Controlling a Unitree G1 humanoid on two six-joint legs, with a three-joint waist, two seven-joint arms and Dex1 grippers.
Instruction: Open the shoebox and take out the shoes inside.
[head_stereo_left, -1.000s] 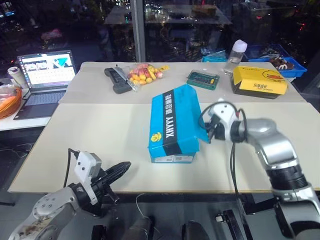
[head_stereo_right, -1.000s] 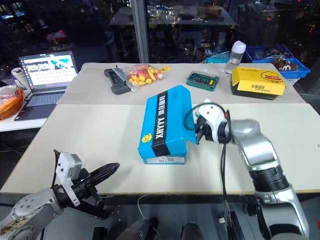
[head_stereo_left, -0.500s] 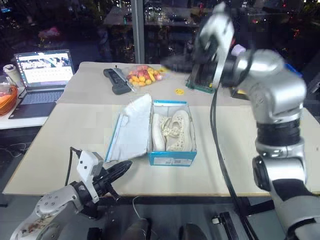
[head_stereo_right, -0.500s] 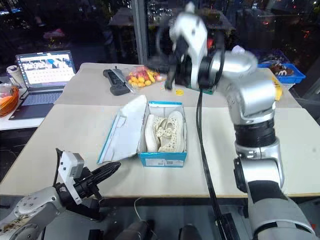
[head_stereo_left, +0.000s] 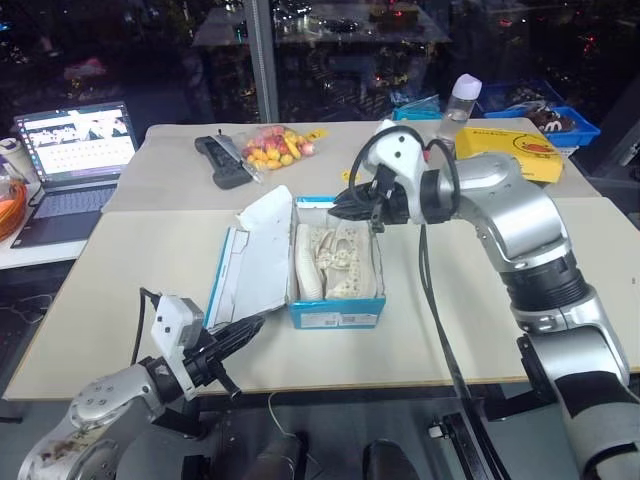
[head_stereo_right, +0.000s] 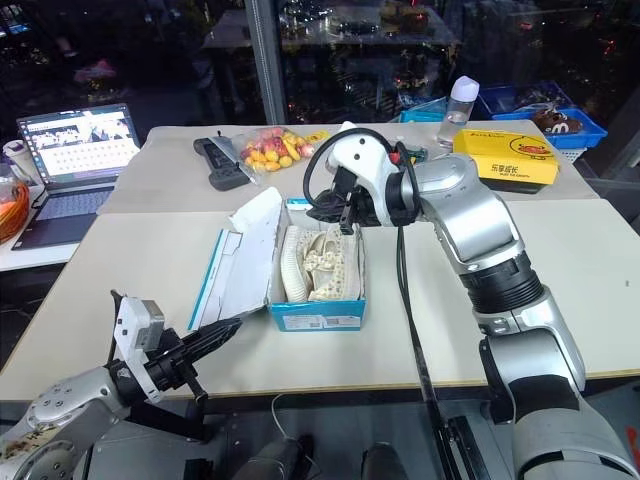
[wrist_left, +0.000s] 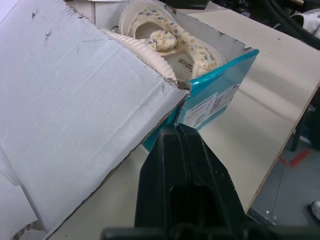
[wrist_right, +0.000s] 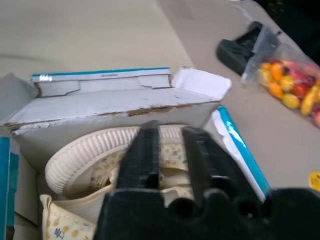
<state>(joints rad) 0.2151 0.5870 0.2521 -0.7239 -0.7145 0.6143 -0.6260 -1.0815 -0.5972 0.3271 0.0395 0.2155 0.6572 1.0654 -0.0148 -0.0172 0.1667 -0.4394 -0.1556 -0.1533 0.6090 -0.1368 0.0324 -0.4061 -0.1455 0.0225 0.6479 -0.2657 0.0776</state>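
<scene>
The blue shoebox (head_stereo_left: 336, 312) stands open in the middle of the near table. Its white-lined lid (head_stereo_left: 255, 262) lies flipped over to the left. Two cream patterned shoes (head_stereo_left: 337, 260) lie side by side inside. My right gripper (head_stereo_left: 350, 208) hovers over the box's far end, pointing left and down; in the right wrist view its fingers (wrist_right: 146, 155) stand slightly apart, open, above the shoes (wrist_right: 90, 155), with nothing between them. My left gripper (head_stereo_left: 240, 335) is shut and empty at the table's front edge, just short of the lid's near corner (wrist_left: 75, 110).
On the far table lie a bag of fruit (head_stereo_left: 275, 150), a black device (head_stereo_left: 220, 160), a yellow box (head_stereo_left: 515, 155) and a bottle (head_stereo_left: 462, 98). A laptop (head_stereo_left: 75, 150) stands at the far left. Bare tabletop (head_stereo_left: 470, 320) lies right of the box.
A second ago the box was closed, my right gripper at its right edge. The lid has swung open to the left; my right arm rose high, then came down over the box's far end.
</scene>
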